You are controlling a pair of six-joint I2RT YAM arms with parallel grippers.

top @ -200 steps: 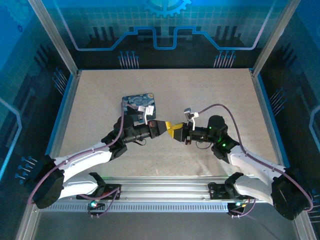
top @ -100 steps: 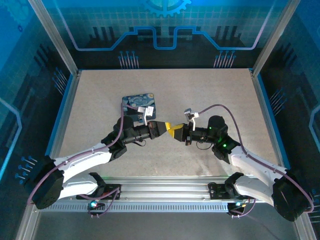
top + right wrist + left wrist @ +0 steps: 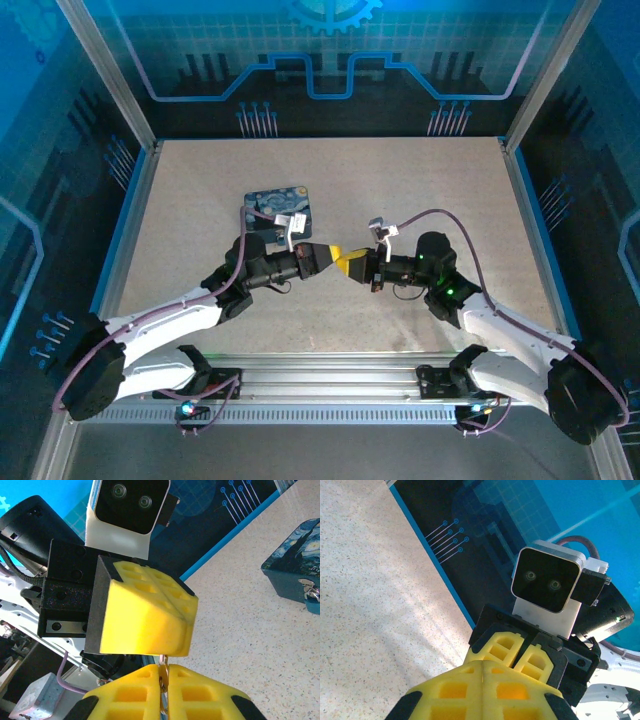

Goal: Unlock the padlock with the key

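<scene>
Overhead, the two arms reach in to the middle of the worktop [image 3: 440, 180], and the left gripper [image 3: 333, 255] and right gripper [image 3: 352, 266] meet tip to tip, their yellow ends touching. The tin [image 3: 278, 208] lies flat just behind the left arm's wrist, apart from the tips. The padlock and key are too small to make out from up here. From the left wrist, the left gripper [image 3: 482, 682] has its jaws pressed together with only a thin seam between the yellow pads. Nothing can be seen in that seam. Right beyond it sits the right gripper [image 3: 517, 655], its two yellow pads also close side by side under its white camera block [image 3: 547, 585]. From the right wrist, the right gripper [image 3: 164, 692] has its jaws shut narrow on the key [image 3: 162, 669], a thin sliver standing up from the seam. The sliver's top reaches the underside of the left gripper [image 3: 150, 612], which hangs just above as one shut yellow block. Off to the right the tin [image 3: 290, 562] rests on the worktop [image 3: 250, 620]. The padlock [image 3: 308, 587] is a small silvery piece on the tin's front face, well apart from both grippers.
</scene>
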